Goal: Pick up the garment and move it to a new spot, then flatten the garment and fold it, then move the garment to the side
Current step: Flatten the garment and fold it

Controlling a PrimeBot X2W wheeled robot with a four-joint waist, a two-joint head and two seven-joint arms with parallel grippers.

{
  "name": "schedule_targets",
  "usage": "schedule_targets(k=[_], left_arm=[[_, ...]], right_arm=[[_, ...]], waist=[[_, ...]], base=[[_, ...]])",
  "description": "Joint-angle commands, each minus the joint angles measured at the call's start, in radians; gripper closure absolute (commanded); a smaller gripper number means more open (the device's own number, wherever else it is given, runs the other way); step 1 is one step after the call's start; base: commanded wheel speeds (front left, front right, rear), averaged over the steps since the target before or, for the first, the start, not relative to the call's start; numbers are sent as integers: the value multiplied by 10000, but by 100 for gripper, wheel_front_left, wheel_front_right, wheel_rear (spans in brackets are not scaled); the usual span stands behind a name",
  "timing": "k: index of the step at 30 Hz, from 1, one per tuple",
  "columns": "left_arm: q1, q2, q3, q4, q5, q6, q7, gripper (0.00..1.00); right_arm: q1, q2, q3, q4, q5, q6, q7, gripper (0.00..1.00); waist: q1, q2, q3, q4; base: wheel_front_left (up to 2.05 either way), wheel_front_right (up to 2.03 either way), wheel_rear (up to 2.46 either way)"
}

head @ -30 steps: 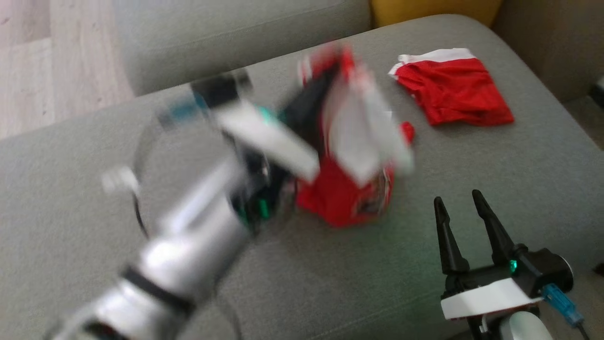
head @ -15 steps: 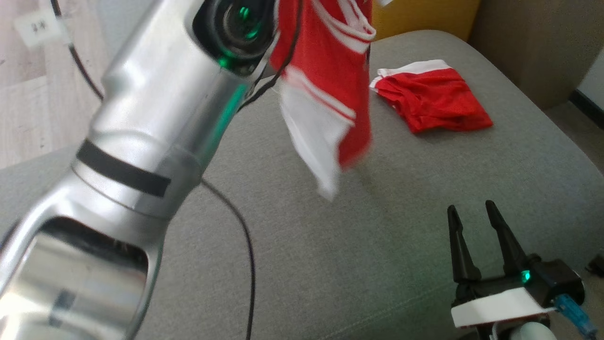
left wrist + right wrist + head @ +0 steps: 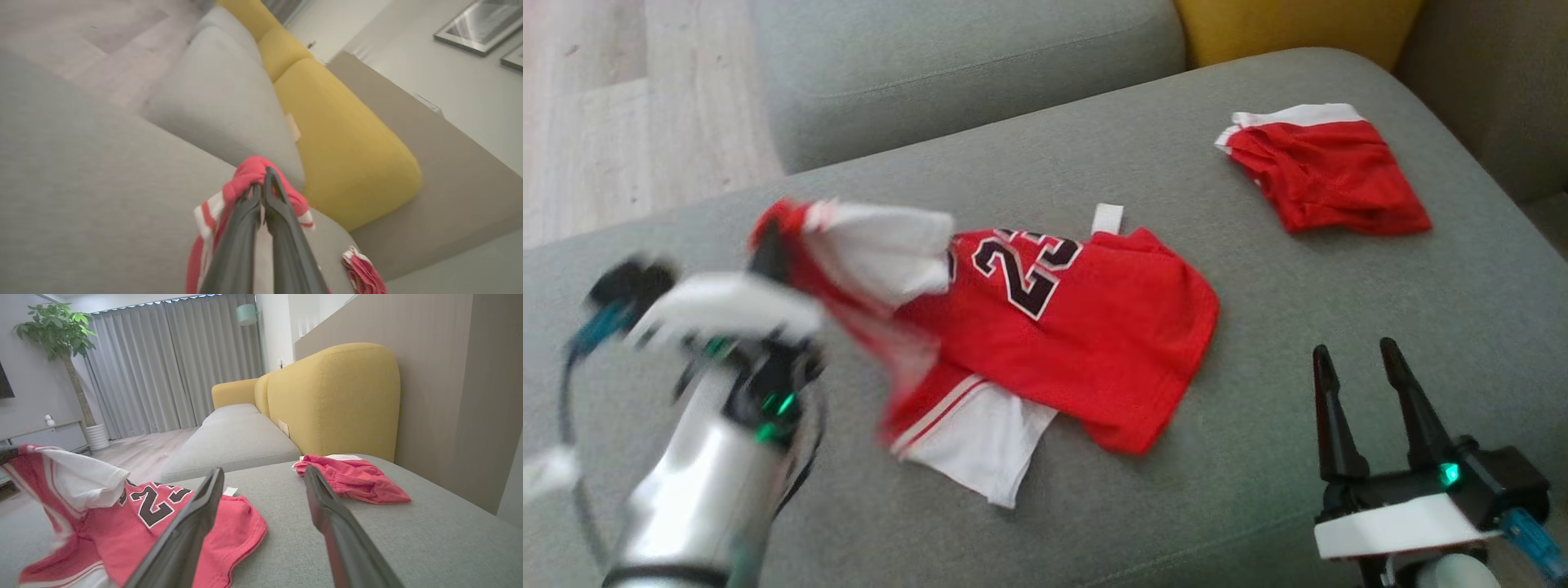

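Pinches a red-and-white edge of the garment (image 3: 1086,343) between the pressed-together fingers of the left gripper (image 3: 263,190), raised well above the grey sofa seat (image 3: 1111,523); has the rest of the garment spread on the seat to that gripper's right, number showing; holds the right gripper (image 3: 1353,351) spread and empty, near the garment's hem but apart from it; shows red shorts (image 3: 1327,175) beyond the right gripper's fingertips, well apart.
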Motion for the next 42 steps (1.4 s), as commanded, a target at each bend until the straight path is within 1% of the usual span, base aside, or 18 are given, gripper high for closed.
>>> schedule_targets(k=[1, 2, 3, 4, 5, 13, 14, 15, 16, 17, 19, 20, 25, 30, 33, 37, 39, 42], left_arm=[[380, 472, 1123, -666, 549, -138, -59, 100], [819, 503, 1492, -801, 737, -163, -59, 100], [819, 503, 1492, -801, 737, -163, -59, 100], [1589, 528, 2060, -1141, 1205, -262, -60, 100], [1589, 528, 2060, -1141, 1205, -262, -60, 100], [3530, 294, 2812, -2507, 3202, -751, -60, 100], [3632, 160, 2981, -2673, 3371, -817, -60, 91], [3706, 12, 3063, -2761, 3520, -903, -60, 76], [3737, -98, 3055, -2795, 3706, -1001, -60, 73], [3714, -153, 3020, -2808, 3975, -1075, -60, 63], [3562, -223, 2970, -2814, 4637, -1174, -60, 13], [3460, -293, 2999, -2821, 4932, -1210, -60, 0], [3175, -584, 3500, -2991, 6620, -973, -60, 0], [3878, -759, 3802, -3984, 8691, -296, -60, 0], [4639, -941, 3754, -4632, 9301, -162, -60, 0], [5649, -1033, 3042, -5008, 10132, -307, -60, 0], [6042, -1055, 2781, -4889, 10351, -262, -60, 0], [6365, -1077, 2673, -4138, 10180, -154, -60, 0]], right_arm=[[-209, -23, 153, -381, -2, -9, -109, 0], [-163, -23, 123, -383, -19, -9, -109, 0], [-163, -23, 123, -383, -19, -9, -109, 0], [-88, -23, 87, -398, -33, -9, -109, 0], [-88, -23, 87, -398, -33, -9, -109, 0], [-104, -22, 192, -414, -125, -9, -109, 0], [-113, -22, 209, -409, -137, -9, -109, 0], [-118, -22, 223, -404, -148, -9, -109, 0], [-123, -22, 250, -393, -161, -9, -109, 0], [-124, -22, 273, -384, -174, -9, -109, 0], [-142, -22, 313, -372, -199, -9, -109, 0], [-158, -22, 332, -361, -223, -9, -109, 0], [-286, -22, 424, -327, -286, -9, -109, 0], [-242, -22, 336, -365, -328, -9, -109, 0], [-152, -22, 293, -345, -327, -9, -109, 0], [-113, -22, 302, -320, -308, -9, -109, 0], [-127, -22, 321, -320, -292, -9, -109, 0], [-136, -22, 358, -325, -290, -9, -109, 0]], waist=[[0, 0, 64, 245], [0, 0, 72, 343], [0, 0, 72, 343], [0, 0, 93, 539], [0, 0, 93, 539], [0, 0, 247, 1307], [0, 0, 279, 1409], [0, 0, 307, 1521], [0, 0, 327, 1617], [0, 0, 347, 1711], [0, 0, 398, 1862], [0, 0, 424, 1924], [0, 0, 541, 2003], [0, 0, 642, 2025], [0, 0, 628, 2071], [0, 0, 586, 2125], [0, 0, 578, 2168], [0, 0, 567, 2220]], base=[[0, 0, 0], [0, 0, 0], [0, 0, 0], [0, 0, 0], [0, 0, 0], [0, 0, 0], [0, 0, 0], [0, 0, 0], [0, 0, 0], [0, 0, 0], [0, 0, 0], [0, 0, 0], [0, 0, 0], [0, 0, 0], [0, 0, 0], [0, 0, 0], [0, 0, 0], [0, 0, 0]])
